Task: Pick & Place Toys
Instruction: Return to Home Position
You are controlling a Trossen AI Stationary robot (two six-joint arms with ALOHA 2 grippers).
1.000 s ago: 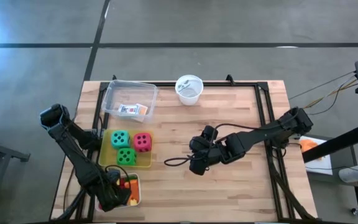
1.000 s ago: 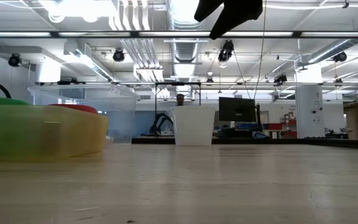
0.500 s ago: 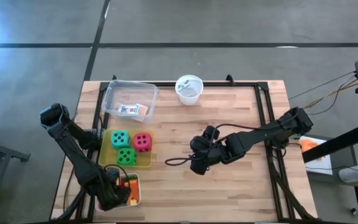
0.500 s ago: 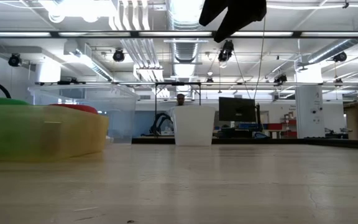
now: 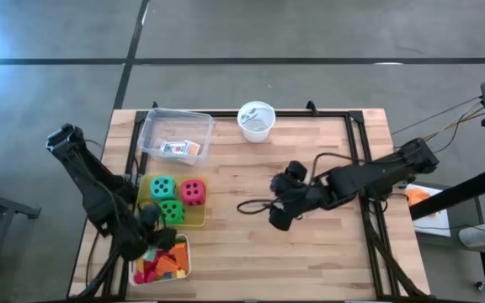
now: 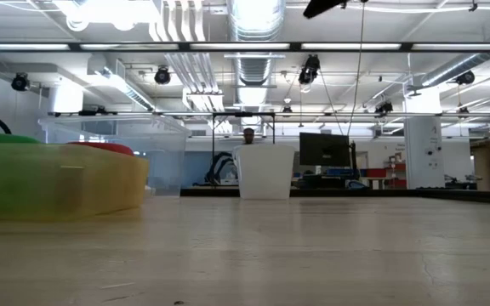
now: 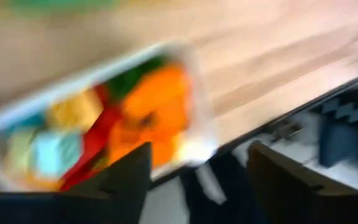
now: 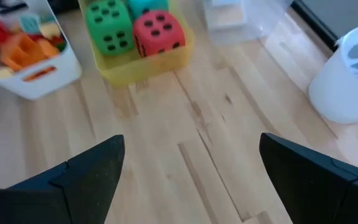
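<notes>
Blocks (image 5: 163, 263) in red, orange, yellow, green and teal lie heaped in the white bin (image 5: 185, 252). The bin sits just beside the yellow tray (image 5: 146, 202), on the side away from the clear tray (image 5: 154, 126).

The high view shows the tray's load from above: a teal die (image 5: 163, 187), a red die (image 5: 193, 193) and a green die (image 5: 171, 211), packed close together. It also shows a card pack (image 5: 180, 149) lying in the clear tray.

The low view shows the yellow tray only side-on, with green and red tops rising over its wall. In this view the white cup (image 6: 266, 172) stands on the table (image 6: 313, 246) farther back, and a person (image 6: 247, 134) is in the room behind it.

The left gripper (image 5: 147, 227) hangs over the corner where the yellow tray meets the bin. Only the left wrist view shows its fingers (image 7: 126, 177), which are spread apart and hold nothing above the blurred blocks.

The right gripper (image 5: 279, 215) hovers over bare wood, apart from the yellow tray on the side facing the right arm. The right wrist view shows its fingers (image 8: 86, 177) released wide. Between them it looks across the wood to the dice, the bin and the cup.
</notes>
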